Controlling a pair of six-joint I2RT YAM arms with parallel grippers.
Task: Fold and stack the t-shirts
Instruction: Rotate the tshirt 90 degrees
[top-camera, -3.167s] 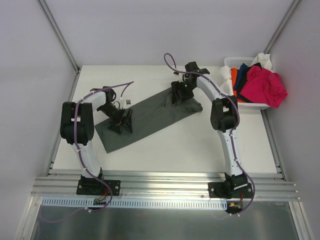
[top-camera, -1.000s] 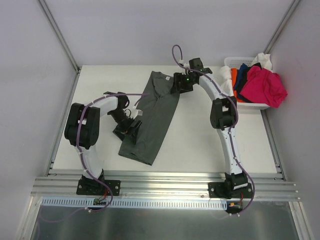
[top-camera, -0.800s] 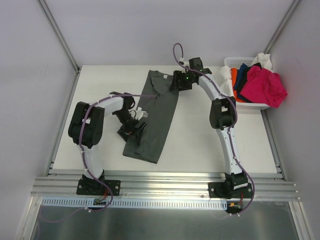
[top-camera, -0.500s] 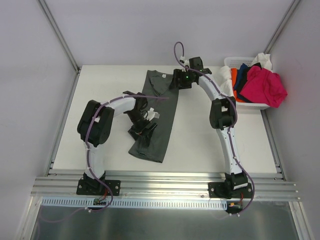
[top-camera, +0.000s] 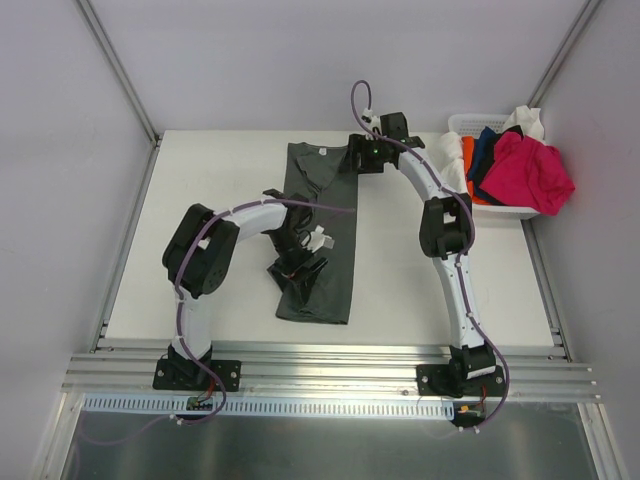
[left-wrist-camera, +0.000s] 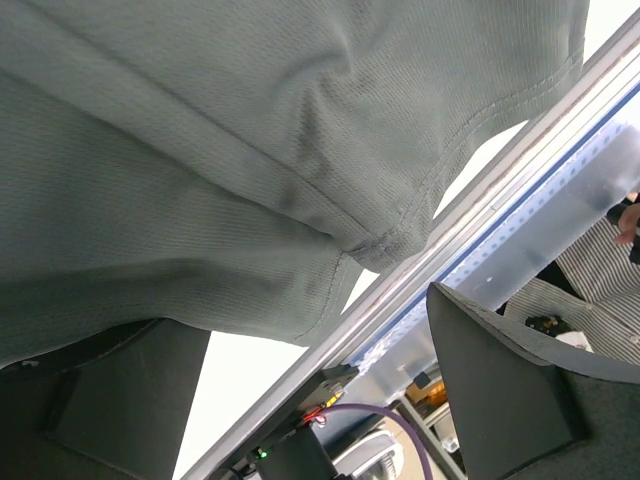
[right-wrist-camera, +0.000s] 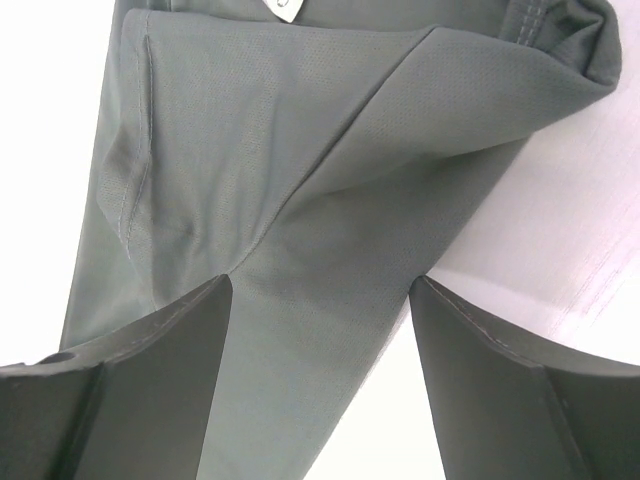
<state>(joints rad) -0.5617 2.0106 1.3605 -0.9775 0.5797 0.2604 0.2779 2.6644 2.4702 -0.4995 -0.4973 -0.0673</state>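
The charcoal t-shirt (top-camera: 318, 175) lies as a long folded strip down the middle of the table (top-camera: 200, 180), collar by the far edge, hem near the near edge. The left gripper (top-camera: 298, 270) sits on its rumpled lower half and the right gripper (top-camera: 362, 160) at the collar end. Both are spread wide, pinching nothing. Unclamped fingers dragging the cloth could bunch the fold, or push the hem off the near edge.

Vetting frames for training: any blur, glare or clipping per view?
Top external: sharp, evenly lit, shirt dark but readable. Left wrist: weave crisp, top-right corner washed out. Right wrist: weave crisp, table nearly blown out to white.
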